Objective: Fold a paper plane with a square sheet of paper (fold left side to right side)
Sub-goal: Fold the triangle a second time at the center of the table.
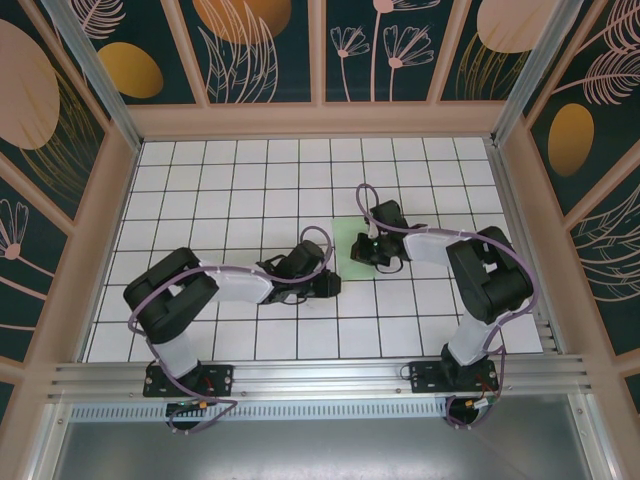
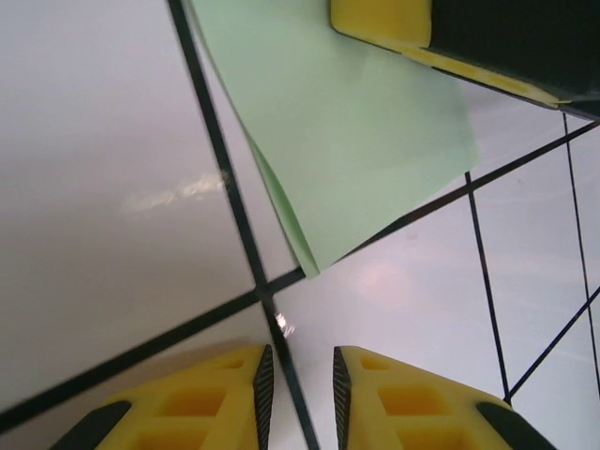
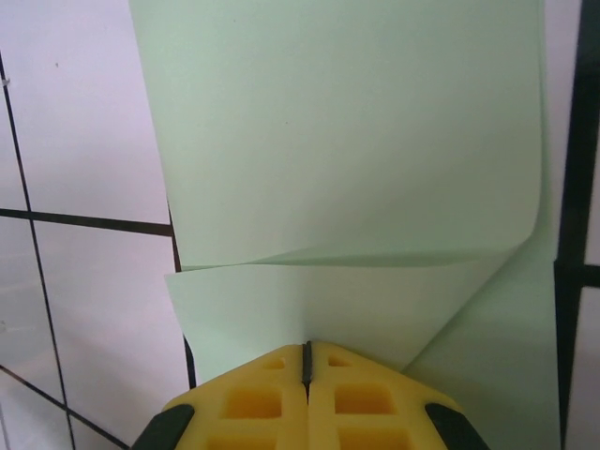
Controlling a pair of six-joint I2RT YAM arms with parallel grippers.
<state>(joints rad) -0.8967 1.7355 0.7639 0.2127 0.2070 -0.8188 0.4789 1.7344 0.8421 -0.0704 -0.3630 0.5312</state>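
The square sheet of paper (image 1: 346, 240) is pale mint green and lies mid-table, partly under my right gripper (image 1: 367, 250). In the right wrist view the sheet (image 3: 337, 141) is doubled over with a soft curl. One edge runs into my right gripper (image 3: 307, 351), which is shut on it. My left gripper (image 1: 329, 285) sits just left of and nearer than the sheet. In the left wrist view it (image 2: 300, 361) is open over a grid line with nothing between its fingers. The sheet's corner (image 2: 347, 141) lies a little ahead of it, and a yellow finger of the right gripper (image 2: 389, 21) rests on the paper.
The white grid-tiled table (image 1: 230, 190) is ringed by beige-framed dark teal walls (image 1: 320, 120) with plant prints on the left, back and right. Both arm bases (image 1: 190, 378) stand at the near edge.
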